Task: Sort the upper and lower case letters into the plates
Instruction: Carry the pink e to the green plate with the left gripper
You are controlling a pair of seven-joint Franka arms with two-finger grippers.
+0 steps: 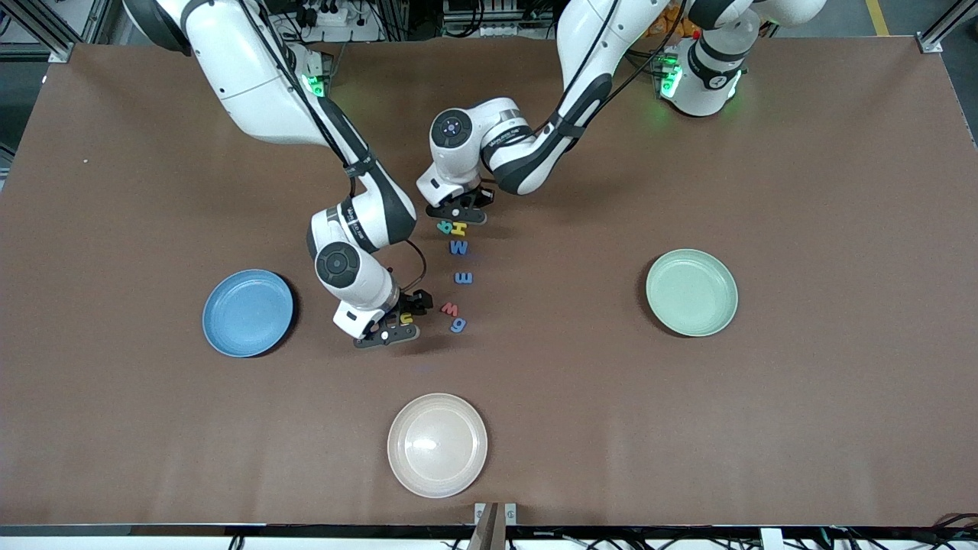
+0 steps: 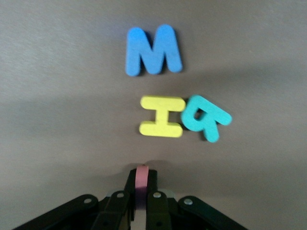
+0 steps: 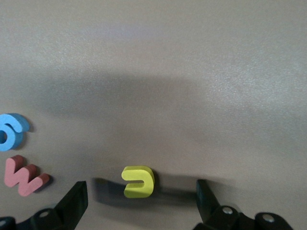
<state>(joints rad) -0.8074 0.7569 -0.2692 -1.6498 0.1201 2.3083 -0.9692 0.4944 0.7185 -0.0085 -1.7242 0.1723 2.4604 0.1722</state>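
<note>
Jaws: our left gripper (image 2: 140, 189) pinches 1 small pink foam letter (image 2: 141, 178); our right gripper (image 3: 141, 201) stands wide around 1 yellow foam letter (image 3: 138, 181). Sky-blue plastic plate (image 1: 247, 312) and mint-green plastic plate (image 1: 691, 292) hold 0; sorting barely begun.

Letters (image 1: 457, 275) lie in a line at mid-table, between two plates (image 1: 691, 292). A third plate (image 1: 437, 444) sits nearer the front camera.
</note>
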